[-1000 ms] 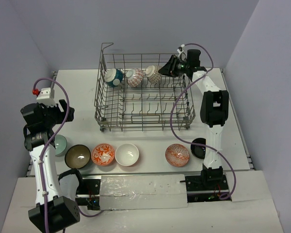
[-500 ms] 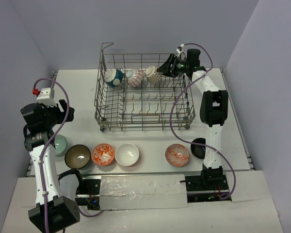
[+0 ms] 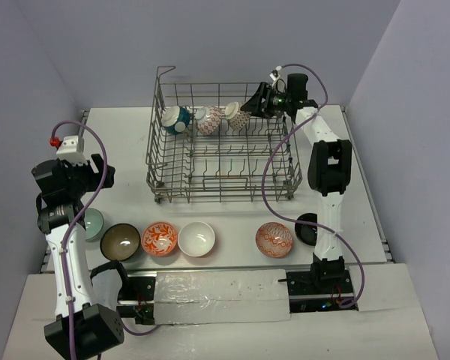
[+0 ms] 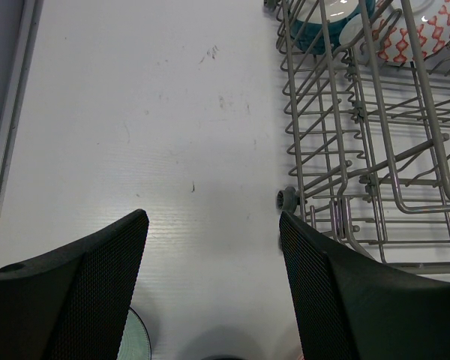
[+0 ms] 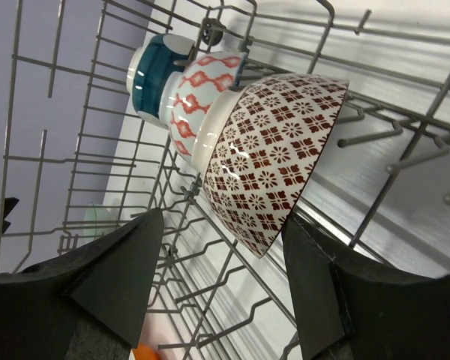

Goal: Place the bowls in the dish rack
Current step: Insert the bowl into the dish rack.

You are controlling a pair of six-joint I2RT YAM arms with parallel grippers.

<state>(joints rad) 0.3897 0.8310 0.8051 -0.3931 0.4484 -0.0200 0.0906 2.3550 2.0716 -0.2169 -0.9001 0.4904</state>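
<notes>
The dish rack (image 3: 223,184) stands at the back middle of the table. Three bowls lean on edge in its back row: a teal bowl (image 3: 175,118), a white bowl with red diamonds (image 3: 208,118) and a brown-patterned bowl (image 3: 238,115). My right gripper (image 3: 256,101) is open just right of the brown-patterned bowl (image 5: 274,157), whose lower rim lies between my spread fingers, and I cannot tell if they touch it. My left gripper (image 3: 99,176) is open and empty above the table, left of the rack (image 4: 345,150).
A row of bowls sits near the front edge: pale green (image 3: 92,223), brown (image 3: 121,240), orange-patterned (image 3: 160,238), white (image 3: 196,238), red-patterned (image 3: 274,239) and black (image 3: 309,229). The rack's raised loop (image 3: 165,71) stands at its back left corner.
My right gripper has shifted slightly left, closer to the brown-patterned bowl. The bowls and the left arm have not moved.
</notes>
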